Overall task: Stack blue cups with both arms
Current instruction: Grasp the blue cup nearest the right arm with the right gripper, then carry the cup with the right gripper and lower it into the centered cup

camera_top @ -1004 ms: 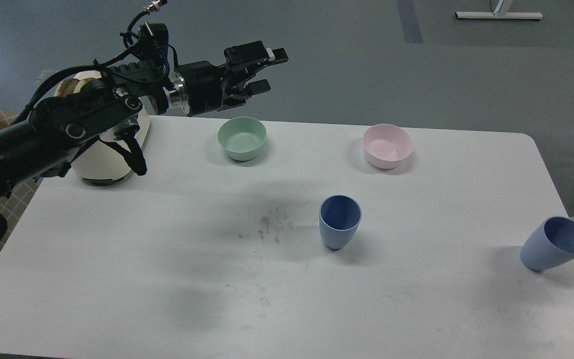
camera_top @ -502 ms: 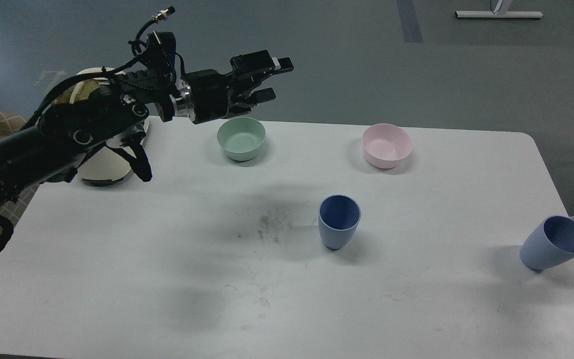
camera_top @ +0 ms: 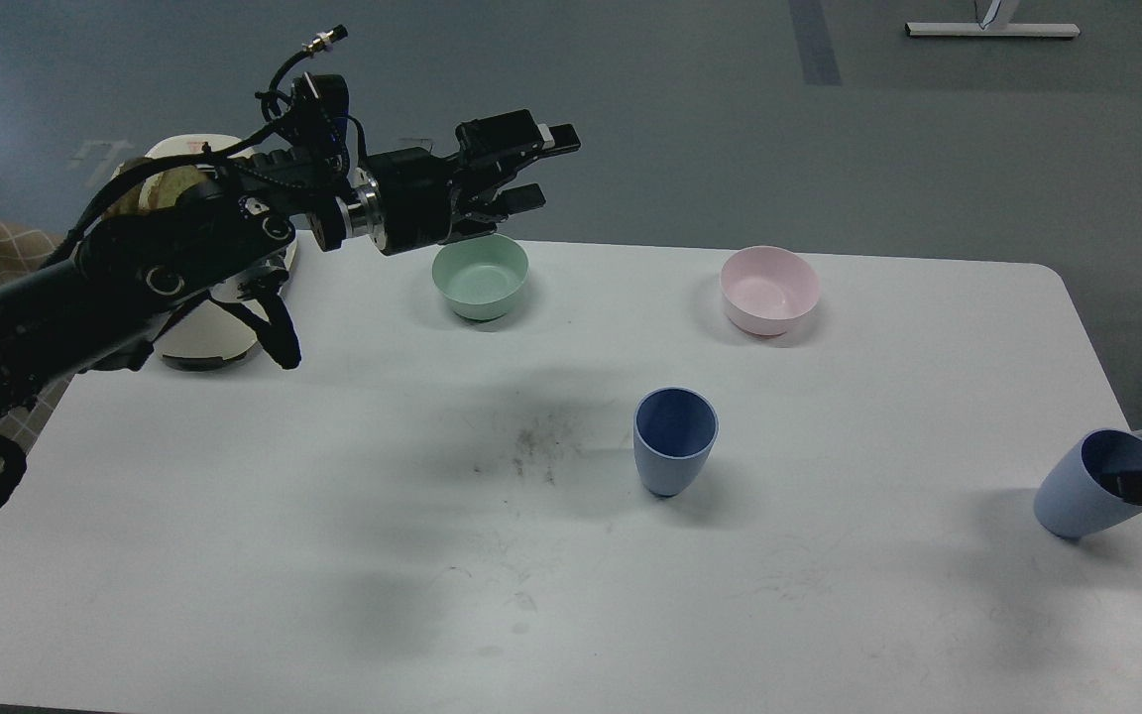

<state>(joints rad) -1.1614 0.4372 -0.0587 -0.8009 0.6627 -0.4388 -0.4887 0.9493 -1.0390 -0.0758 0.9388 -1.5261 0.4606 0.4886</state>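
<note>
One blue cup (camera_top: pixel 675 441) stands upright near the middle of the white table (camera_top: pixel 234 555). The second blue cup (camera_top: pixel 1077 496) stands upright at the table's right edge, mouth facing up. My left gripper (camera_top: pixel 539 167) is open and empty, held high above the table, on the near side of the mint-green bowl, far from both cups. Only a dark tip of my right gripper (camera_top: pixel 1141 486) shows, coming in from the right edge at the mouth of the right cup. Its two fingers cannot be told apart.
A mint-green bowl (camera_top: pixel 480 278) and a pink bowl (camera_top: pixel 769 290) stand along the far side of the table. A cream round appliance (camera_top: pixel 204 332) sits at the far left, partly behind my left arm. A dark smudge (camera_top: pixel 531 446) marks the table left of the middle cup.
The dark tip of my right gripper has come in from the right edge to the right cup's mouth. My left gripper has shifted slightly down and right and stays open.
</note>
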